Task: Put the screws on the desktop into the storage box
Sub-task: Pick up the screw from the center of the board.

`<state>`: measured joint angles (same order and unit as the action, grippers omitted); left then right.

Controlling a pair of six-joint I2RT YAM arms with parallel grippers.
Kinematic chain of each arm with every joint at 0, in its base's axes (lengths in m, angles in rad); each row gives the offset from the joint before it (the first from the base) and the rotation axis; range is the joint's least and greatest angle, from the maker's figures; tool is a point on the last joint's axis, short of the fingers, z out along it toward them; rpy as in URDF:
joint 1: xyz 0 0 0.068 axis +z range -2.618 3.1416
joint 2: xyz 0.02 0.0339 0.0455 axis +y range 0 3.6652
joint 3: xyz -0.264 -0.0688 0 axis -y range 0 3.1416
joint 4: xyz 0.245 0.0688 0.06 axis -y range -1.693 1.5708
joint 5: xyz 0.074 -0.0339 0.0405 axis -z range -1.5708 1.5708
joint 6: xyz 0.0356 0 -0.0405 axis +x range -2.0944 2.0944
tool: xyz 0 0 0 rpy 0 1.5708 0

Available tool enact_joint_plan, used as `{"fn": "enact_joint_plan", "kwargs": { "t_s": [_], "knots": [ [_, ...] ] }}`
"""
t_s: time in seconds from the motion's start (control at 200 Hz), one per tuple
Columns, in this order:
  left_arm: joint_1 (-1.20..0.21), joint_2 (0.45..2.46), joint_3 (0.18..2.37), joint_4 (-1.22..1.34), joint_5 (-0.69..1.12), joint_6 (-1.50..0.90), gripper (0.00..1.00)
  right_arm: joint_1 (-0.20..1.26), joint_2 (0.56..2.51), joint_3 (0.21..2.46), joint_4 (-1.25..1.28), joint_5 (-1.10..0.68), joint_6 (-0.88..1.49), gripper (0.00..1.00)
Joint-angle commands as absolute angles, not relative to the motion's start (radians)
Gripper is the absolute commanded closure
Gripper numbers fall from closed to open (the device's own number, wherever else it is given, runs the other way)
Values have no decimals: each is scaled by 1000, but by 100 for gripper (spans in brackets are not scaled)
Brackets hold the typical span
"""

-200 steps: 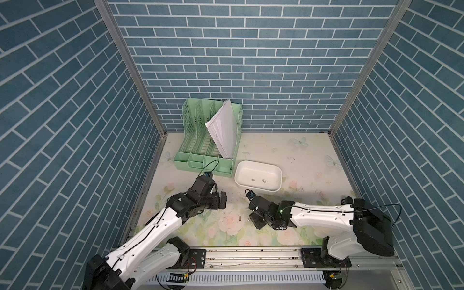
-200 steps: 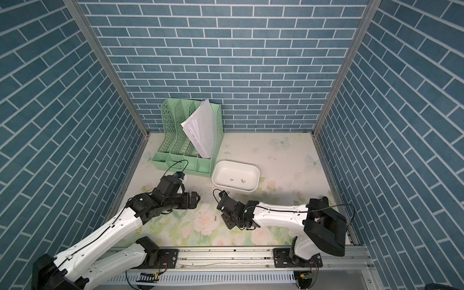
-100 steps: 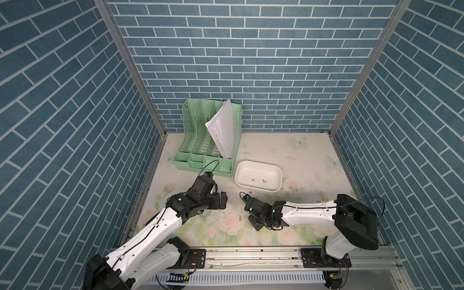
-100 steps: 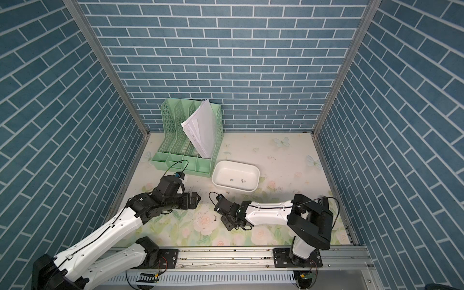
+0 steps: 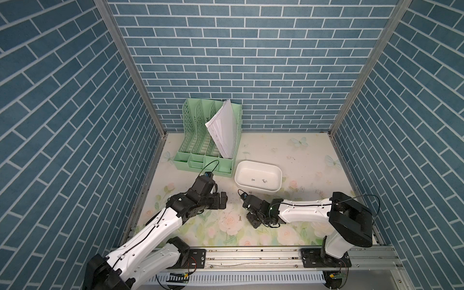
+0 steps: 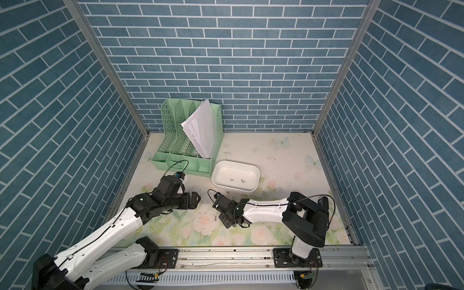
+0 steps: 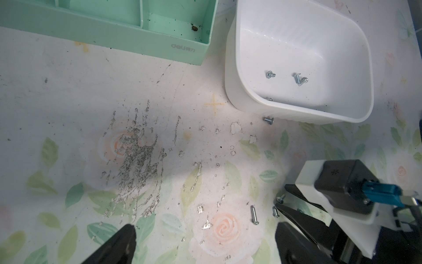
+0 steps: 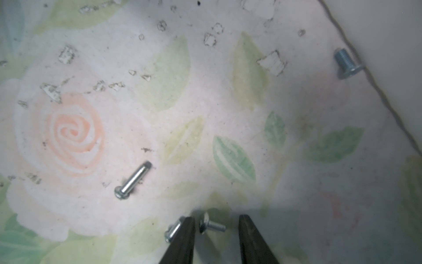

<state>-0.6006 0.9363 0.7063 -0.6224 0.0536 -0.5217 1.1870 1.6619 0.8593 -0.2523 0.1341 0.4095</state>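
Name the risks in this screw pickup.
1. The short screw lies lengthwise across the gap between the open jaws of the right gripper. Squeezed head to tip, it may pivot or pop out.
2. A second screw lies just outside one finger and may get nudged away.

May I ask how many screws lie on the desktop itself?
4 screws: one between the right gripper jaws, one beside them, a long one nearby, one by the storage box; more may hide.

Left end effector (image 7: 203, 228) spread wide; right end effector (image 8: 215, 219) jaws narrowly apart.
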Motion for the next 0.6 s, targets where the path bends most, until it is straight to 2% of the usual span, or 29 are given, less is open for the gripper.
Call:
{"fn": "enact_joint_plan", "kwargs": {
  "t_s": [0.0, 0.305, 0.595],
  "knots": [
    [-594, 937, 695, -615, 54, -510, 0, 1173, 1697, 868, -241, 138, 381, 67],
    [-594, 937, 695, -614, 57, -511, 0, 1158, 1710, 868, -221, 127, 376, 72],
    [-595, 935, 695, -612, 57, -510, 0, 1151, 1710, 867, -218, 125, 374, 83]
  ]
}}
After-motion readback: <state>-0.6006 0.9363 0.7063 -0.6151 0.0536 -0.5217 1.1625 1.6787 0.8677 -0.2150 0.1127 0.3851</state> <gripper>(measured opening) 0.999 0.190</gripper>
